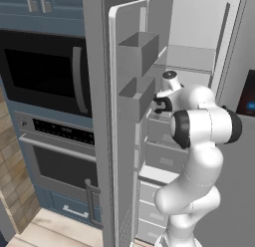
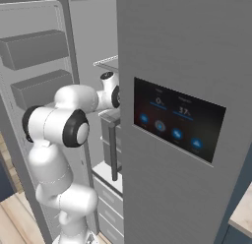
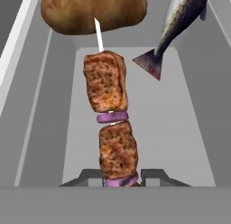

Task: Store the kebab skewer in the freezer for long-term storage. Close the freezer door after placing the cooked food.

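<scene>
The kebab skewer (image 3: 109, 114), a white stick with two reddish-brown meat chunks and purple onion rings, points away from the hand. My gripper (image 3: 121, 178) is shut on the skewer's near end. The skewer hangs over a grey tray-like floor (image 3: 180, 128) inside the freezer (image 1: 194, 52). The white arm reaches into the freezer's white interior at mid height. The freezer door (image 1: 124, 141) stands swung open to the left, with grey bins (image 1: 137, 52) on its inner face; the same door (image 2: 34, 66) shows in the right base view.
A round brown lump (image 3: 92, 11) and a grey fish (image 3: 178, 22) lie just beyond the skewer's tip. White drawers (image 1: 149, 201) fill the freezer's lower part. The neighbouring grey door with the dark display (image 2: 177, 125) stands right; the microwave (image 1: 45, 71) and oven (image 1: 55, 151) left.
</scene>
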Motion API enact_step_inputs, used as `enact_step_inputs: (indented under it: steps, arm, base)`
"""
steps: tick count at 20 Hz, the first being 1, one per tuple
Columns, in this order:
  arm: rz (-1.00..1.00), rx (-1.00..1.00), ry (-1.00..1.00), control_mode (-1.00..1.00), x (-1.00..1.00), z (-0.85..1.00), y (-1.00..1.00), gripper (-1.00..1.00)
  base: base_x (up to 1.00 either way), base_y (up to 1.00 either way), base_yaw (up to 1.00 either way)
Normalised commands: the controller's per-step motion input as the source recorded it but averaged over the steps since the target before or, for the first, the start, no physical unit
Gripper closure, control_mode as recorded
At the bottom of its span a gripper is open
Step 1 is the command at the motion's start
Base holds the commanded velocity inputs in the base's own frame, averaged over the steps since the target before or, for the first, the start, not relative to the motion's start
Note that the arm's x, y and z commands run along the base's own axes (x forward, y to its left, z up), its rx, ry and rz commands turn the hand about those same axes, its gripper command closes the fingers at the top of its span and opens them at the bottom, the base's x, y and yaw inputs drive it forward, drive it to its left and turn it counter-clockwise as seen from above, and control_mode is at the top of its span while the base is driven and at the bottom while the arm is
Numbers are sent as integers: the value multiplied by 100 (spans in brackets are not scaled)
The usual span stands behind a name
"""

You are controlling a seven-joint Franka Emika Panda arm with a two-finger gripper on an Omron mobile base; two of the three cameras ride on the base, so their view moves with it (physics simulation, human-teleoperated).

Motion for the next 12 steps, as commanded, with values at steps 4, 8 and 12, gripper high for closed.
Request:
enact_step_inputs:
  steps: [4, 8, 12]
  arm:
    - [0, 0, -1, -100, 13, -53, 0, 100]
    - [0, 0, -1, -100, 4, -23, 0, 100]
    - [0, 0, 0, -100, 3, -17, 0, -100]
  base:
    - [0, 0, 0]
    - [0, 0, 0]
    - [0, 0, 0]
